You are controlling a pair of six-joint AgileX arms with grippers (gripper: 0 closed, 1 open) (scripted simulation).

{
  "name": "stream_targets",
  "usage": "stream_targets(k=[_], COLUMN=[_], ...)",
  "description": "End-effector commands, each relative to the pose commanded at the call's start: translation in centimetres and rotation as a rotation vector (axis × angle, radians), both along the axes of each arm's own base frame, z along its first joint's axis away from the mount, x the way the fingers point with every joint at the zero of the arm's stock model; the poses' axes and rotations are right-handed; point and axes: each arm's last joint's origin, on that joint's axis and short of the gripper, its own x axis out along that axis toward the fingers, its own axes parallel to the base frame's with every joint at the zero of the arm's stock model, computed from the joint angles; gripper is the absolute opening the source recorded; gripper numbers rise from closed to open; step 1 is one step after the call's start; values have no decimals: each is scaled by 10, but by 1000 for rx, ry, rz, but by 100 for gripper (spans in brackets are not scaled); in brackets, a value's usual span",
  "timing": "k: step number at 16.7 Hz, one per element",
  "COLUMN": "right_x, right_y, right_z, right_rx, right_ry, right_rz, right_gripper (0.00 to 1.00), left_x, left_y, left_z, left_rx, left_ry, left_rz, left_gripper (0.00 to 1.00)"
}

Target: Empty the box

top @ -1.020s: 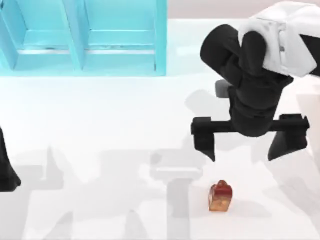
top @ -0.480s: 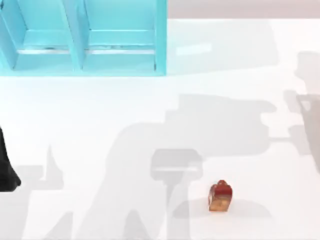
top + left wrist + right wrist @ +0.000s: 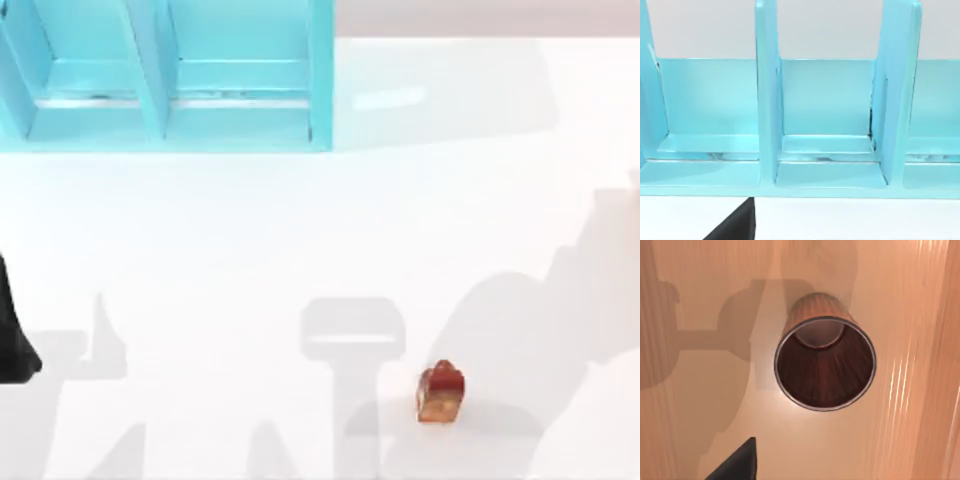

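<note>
1. I see the blue box [image 3: 170, 75] at the far left of the table [image 3: 300, 230] in the top view, with open compartments split by upright dividers.
2. In the left wrist view the compartments [image 3: 827, 120] it faces hold nothing; the floors are bare. The outer bays are cut off by the frame, so I cannot vouch for those.
3. A small red-and-tan item [image 3: 441, 393] sits on the table toward the near right, well apart from the box. I cannot tell what it is.
4. Left arm [image 3: 12, 335] is parked at the table's left edge. A dark sliver of the left gripper [image 3: 735, 227] shows in its wrist view; whether its fingers are released or clenched, I cannot tell.
5. The right wrist view looks down into a dark wooden bin [image 3: 824, 362] standing on a wood floor, with nothing visible inside. A dark fingertip of the right gripper [image 3: 735, 462] shows; finger state, cannot tell. No object seen held.
6. Judgement: the box looks emptied as far as shown. Possibly left: dealing with the item on the table.
</note>
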Motion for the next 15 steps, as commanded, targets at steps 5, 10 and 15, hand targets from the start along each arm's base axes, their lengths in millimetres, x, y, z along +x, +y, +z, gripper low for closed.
stream_targets(k=[5, 10, 15], right_x=[-1, -2, -8], right_y=[-1, 0, 4], right_z=[0, -24, -64], right_rx=[-1, 0, 3], right_ry=[-1, 1, 3], right_rz=[2, 0, 0], right_gripper=[100, 100, 100], left_x=[0, 0, 0], left_y=[0, 0, 0], left_z=[0, 0, 0], left_rx=[0, 0, 0], left_ry=[0, 0, 0], left_rz=[0, 0, 0], left_gripper=[100, 100, 100])
